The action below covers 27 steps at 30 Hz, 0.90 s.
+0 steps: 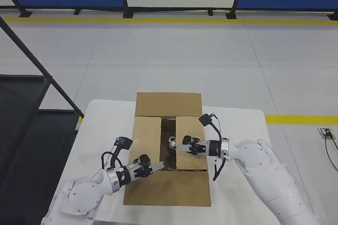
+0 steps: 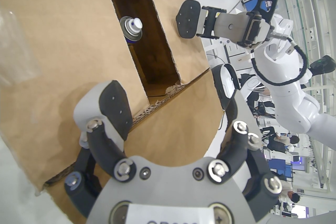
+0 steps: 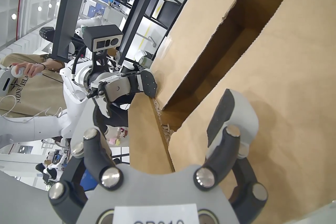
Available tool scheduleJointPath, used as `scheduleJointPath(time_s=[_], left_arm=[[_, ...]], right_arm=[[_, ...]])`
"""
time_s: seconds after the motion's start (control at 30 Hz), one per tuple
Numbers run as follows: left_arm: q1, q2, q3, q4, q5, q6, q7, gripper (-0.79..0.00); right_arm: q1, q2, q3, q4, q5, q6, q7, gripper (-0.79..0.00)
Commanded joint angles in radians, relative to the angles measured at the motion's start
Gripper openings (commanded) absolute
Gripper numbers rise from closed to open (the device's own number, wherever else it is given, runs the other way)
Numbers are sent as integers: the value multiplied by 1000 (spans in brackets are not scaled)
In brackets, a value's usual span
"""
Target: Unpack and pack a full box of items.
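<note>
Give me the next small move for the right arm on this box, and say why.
Probably slide the open right gripper to the gap-side edge of the right inner flap and swing that flap outward. The two inner flaps lie nearly flat over the box, and the spray can is visible through the narrow slot between them, likely too tight for a gripper.

Box (image 1: pixel 168 194) matt corrugated cardboard, torn edges rough; spray can (image 2: pixel 131 29) top shiny metal, white plastic nozzle.
</note>
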Motion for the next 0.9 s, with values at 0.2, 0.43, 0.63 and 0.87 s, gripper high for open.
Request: scheduleJointPath(time_s=[0.2, 0.43, 0.63, 0.87], left_arm=[[-25, 1, 12, 17, -8, 63, 23, 0], [-45, 3, 23, 33, -31, 88, 21, 0], [-26, 10, -13, 6, -97, 41, 10, 0], [22, 25, -122, -65, -235, -25, -13, 0]], right_arm=[[12, -5, -26, -2, 2, 7, 16, 0], [32, -11, -46, 12, 5, 16, 11, 0], [27, -5, -10, -5, 59, -16, 6, 0], [0, 16, 81, -57, 118, -37, -15, 0]])
